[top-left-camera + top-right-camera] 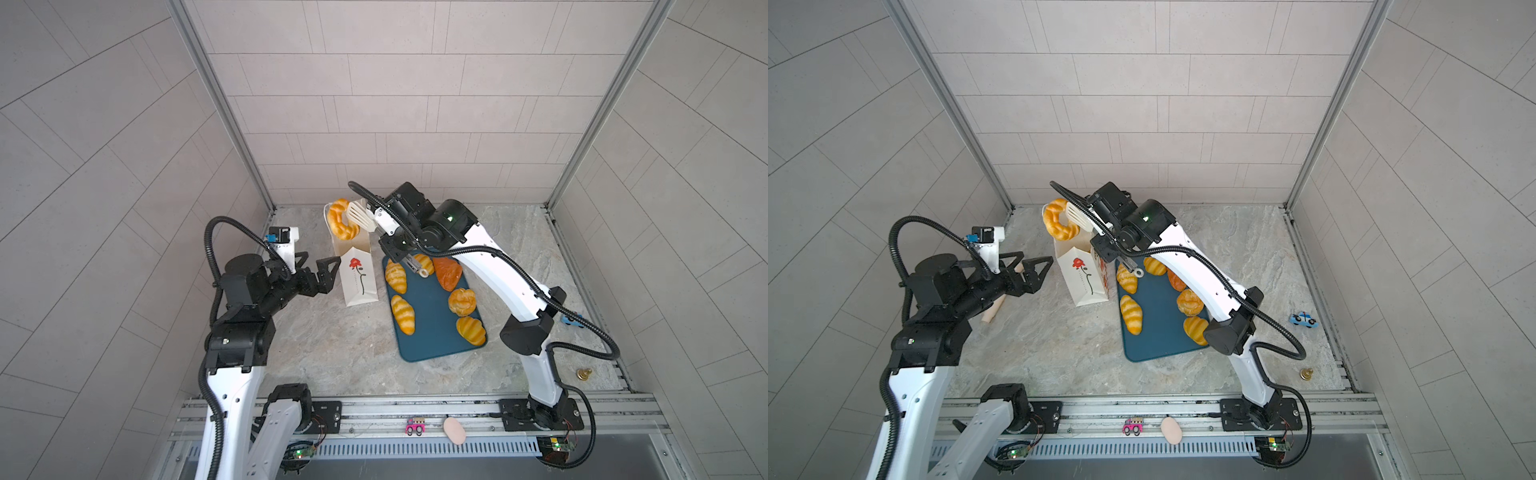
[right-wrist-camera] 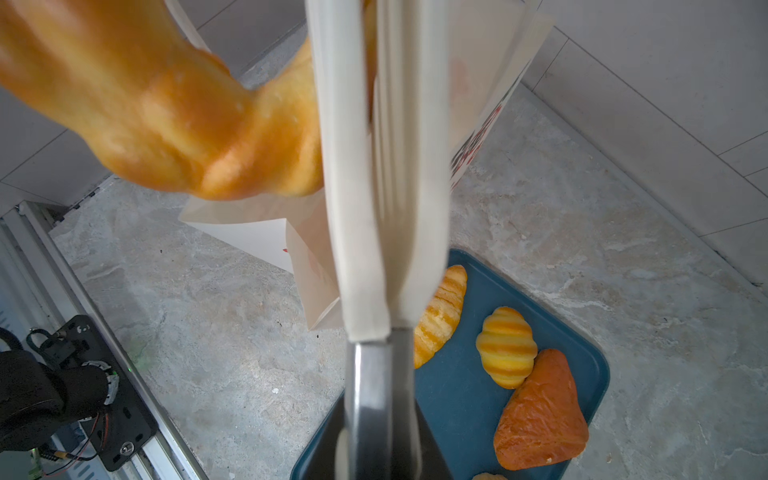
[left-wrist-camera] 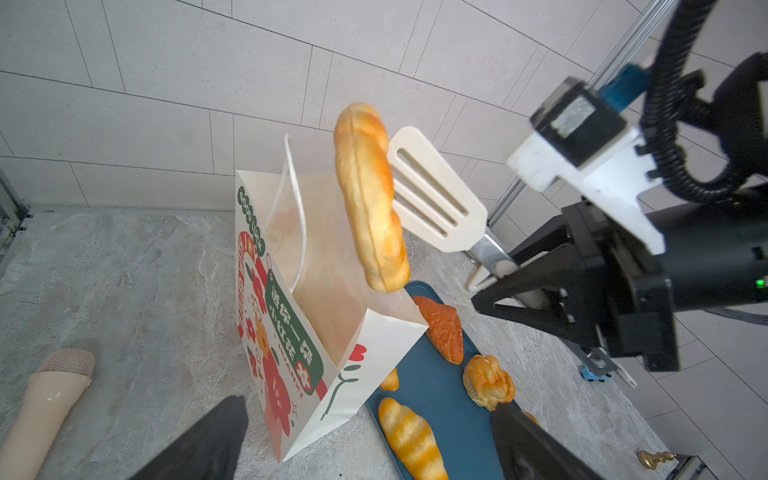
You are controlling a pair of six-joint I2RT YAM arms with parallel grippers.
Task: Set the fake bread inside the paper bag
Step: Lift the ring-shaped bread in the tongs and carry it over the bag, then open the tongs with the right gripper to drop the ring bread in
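My right gripper (image 1: 395, 248) is clamped on the handle of a pair of cream slotted tongs (image 1: 359, 215), fingers pressed tight to it. Pinched between the tongs' heads is the bread ring (image 1: 341, 220), tipped up on its edge in the air over the open mouth of the paper bag (image 1: 357, 278). I cannot tell whether its lower end touches the paper. My left gripper (image 1: 316, 262) has its fingers spread wide and holds nothing, just beside the bag's side.

The bag stands upright near the far edge of the desk (image 1: 332, 353). Beside it lies a blue tray (image 1: 432, 332) with six more pieces of bread, among them a dark orange loaf (image 1: 447, 273). A microphone lies by the desk's left edge.
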